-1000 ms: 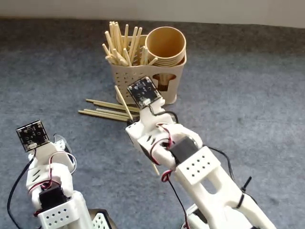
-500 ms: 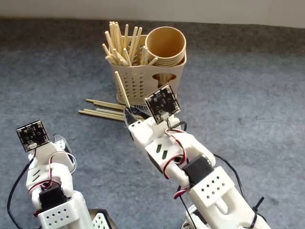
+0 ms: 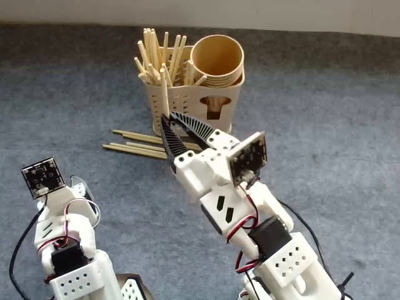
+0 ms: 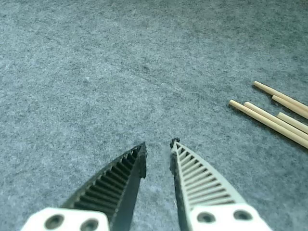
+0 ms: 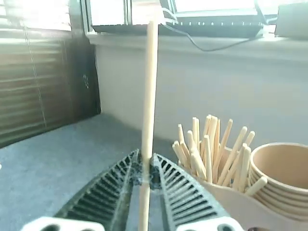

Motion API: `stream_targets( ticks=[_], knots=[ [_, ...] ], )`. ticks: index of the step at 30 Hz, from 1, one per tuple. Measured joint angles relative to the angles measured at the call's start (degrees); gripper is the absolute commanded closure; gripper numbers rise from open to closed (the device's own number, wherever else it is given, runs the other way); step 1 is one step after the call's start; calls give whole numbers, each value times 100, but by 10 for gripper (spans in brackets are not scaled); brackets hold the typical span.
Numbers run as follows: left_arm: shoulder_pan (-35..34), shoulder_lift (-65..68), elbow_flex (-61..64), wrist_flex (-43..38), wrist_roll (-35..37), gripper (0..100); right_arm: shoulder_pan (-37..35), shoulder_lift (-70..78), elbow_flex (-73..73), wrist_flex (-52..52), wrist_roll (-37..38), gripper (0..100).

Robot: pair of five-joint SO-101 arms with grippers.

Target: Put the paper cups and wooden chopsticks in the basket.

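Observation:
My right gripper is shut on a wooden chopstick and holds it upright just in front of the basket. The right wrist view has the chopstick standing between the closed fingers of the gripper. The basket holds a bundle of chopsticks and a stack of paper cups. Several loose chopsticks lie on the carpet left of the basket's foot. My left gripper hovers open over bare carpet at the near left, with the loose chopsticks off to its side.
Grey carpet covers the whole work surface, with free room right of the basket and at the far left. A pale wall and a window sill stand behind the basket.
The right arm has swung its wrist round and raised the chopstick from a slant to upright, closer to the basket. The left arm has stayed still.

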Motion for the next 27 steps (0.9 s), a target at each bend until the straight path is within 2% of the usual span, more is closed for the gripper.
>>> stream_targets(
  ticks=[4,8,12,20,27],
  knots=[
    [0,0,0,0,0,899,44,0,0,-844,0,993],
    [0,0,0,0,0,899,343,44,0,-1776,352,993],
    [0,0,0,0,0,899,607,607,-149,-2532,545,993],
    [0,0,0,0,0,899,958,2611,-1327,-3499,580,993],
    [0,0,0,0,0,899,1090,4018,-2233,-3666,580,993]
  ],
)
